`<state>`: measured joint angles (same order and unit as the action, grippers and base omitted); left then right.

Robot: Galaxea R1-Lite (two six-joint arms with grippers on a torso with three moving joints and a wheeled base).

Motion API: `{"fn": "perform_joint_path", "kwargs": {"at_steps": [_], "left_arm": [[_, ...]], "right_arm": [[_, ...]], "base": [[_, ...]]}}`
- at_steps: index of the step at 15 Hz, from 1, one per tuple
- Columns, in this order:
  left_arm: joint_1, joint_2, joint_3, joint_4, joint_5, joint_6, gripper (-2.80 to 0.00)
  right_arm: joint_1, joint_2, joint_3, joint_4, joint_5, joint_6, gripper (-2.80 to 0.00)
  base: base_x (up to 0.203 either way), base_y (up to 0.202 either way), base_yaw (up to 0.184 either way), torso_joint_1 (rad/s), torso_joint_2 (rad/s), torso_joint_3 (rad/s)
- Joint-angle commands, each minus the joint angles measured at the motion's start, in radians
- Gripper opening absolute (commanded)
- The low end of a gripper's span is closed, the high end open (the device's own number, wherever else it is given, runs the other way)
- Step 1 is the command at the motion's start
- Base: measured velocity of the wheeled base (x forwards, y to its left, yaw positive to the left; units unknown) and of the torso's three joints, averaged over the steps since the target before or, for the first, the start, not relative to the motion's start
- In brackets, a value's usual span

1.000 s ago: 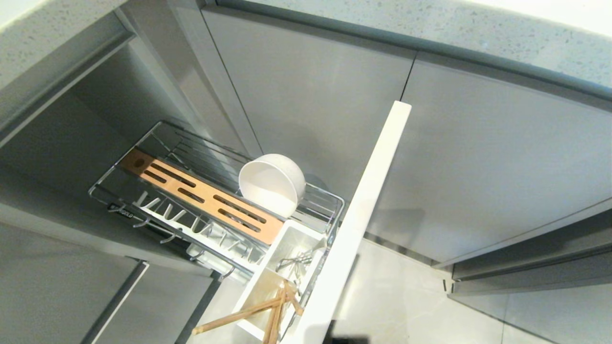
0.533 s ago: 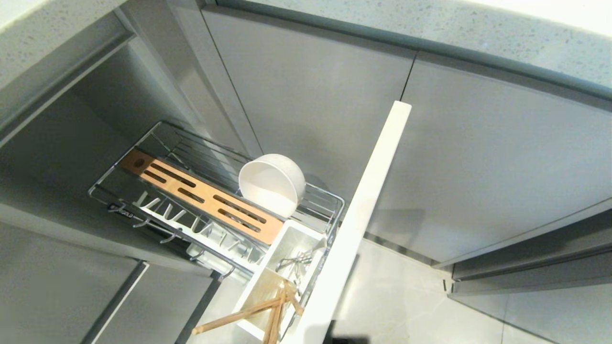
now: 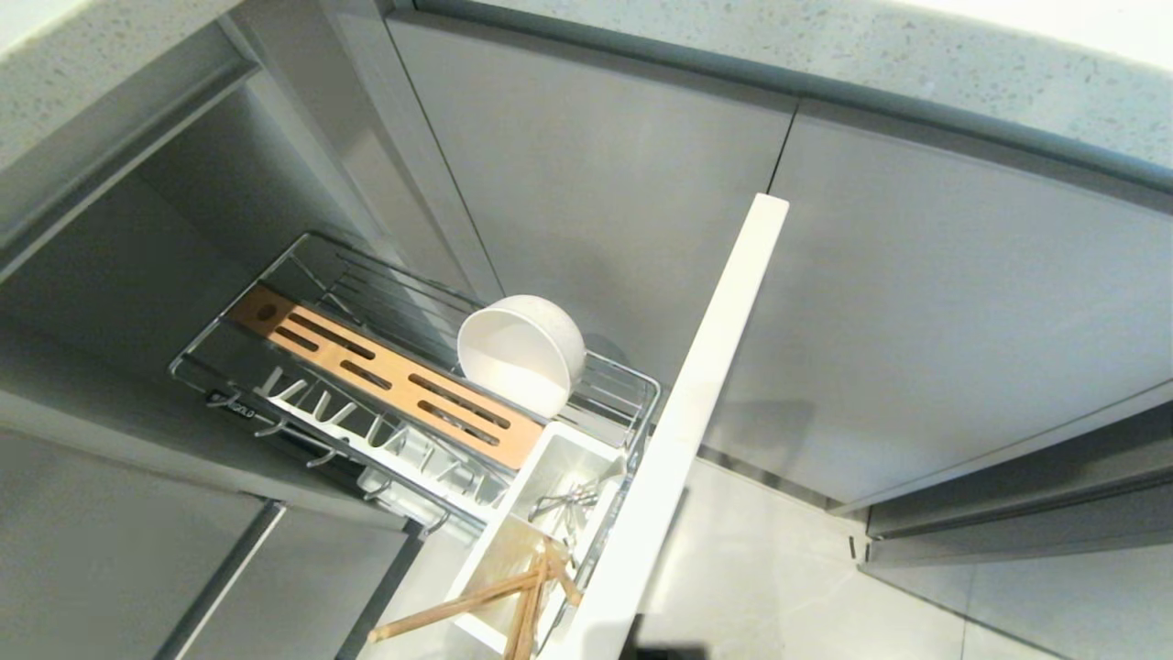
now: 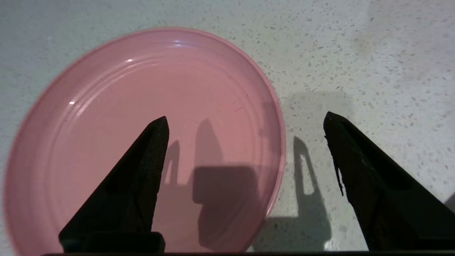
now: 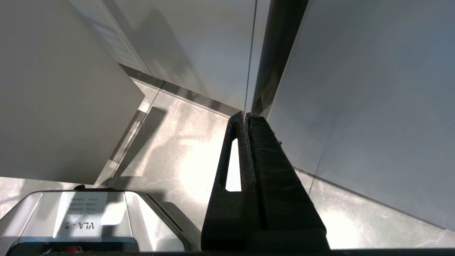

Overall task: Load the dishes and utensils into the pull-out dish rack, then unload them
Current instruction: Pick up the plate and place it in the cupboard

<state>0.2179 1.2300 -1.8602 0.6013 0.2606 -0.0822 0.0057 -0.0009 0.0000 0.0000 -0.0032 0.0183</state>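
nothing in the head view has shifted; left gripper (image 4: 245, 121) fingers gape wide over the pink plate (image 4: 106, 117).

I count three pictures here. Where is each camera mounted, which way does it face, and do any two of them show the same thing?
Head view: on the robot's head, looking down at the pull-out dish rack with the white bowl; no arm shows.
Left wrist view: behind the left gripper, open above the pink plate on the speckled counter.
Right wrist view: behind the shut right gripper, facing cabinet doors and floor.
Shared: head and right wrist views both show grey cabinet fronts.
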Motion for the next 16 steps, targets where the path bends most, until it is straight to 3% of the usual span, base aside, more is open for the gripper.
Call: {"fn": "perform_joint_path", "kwargs": {"at_steps": [1, 16], "left_arm": [[0.000, 0.047, -0.003, 0.003, 0.002, -0.037, 0.00], [-0.003, 0.080, 0.008, 0.011, -0.004, -0.090, 0.00]], "right_arm": [[0.000, 0.001, 0.002, 0.000, 0.000, 0.000, -2.80], [0.000, 0.001, 0.002, 0.000, 0.000, 0.000, -2.80]], "base": [[0.000, 0.000, 0.000, 0.000, 0.00, 0.000], [0.000, 0.000, 0.000, 0.000, 0.00, 0.000]]}}
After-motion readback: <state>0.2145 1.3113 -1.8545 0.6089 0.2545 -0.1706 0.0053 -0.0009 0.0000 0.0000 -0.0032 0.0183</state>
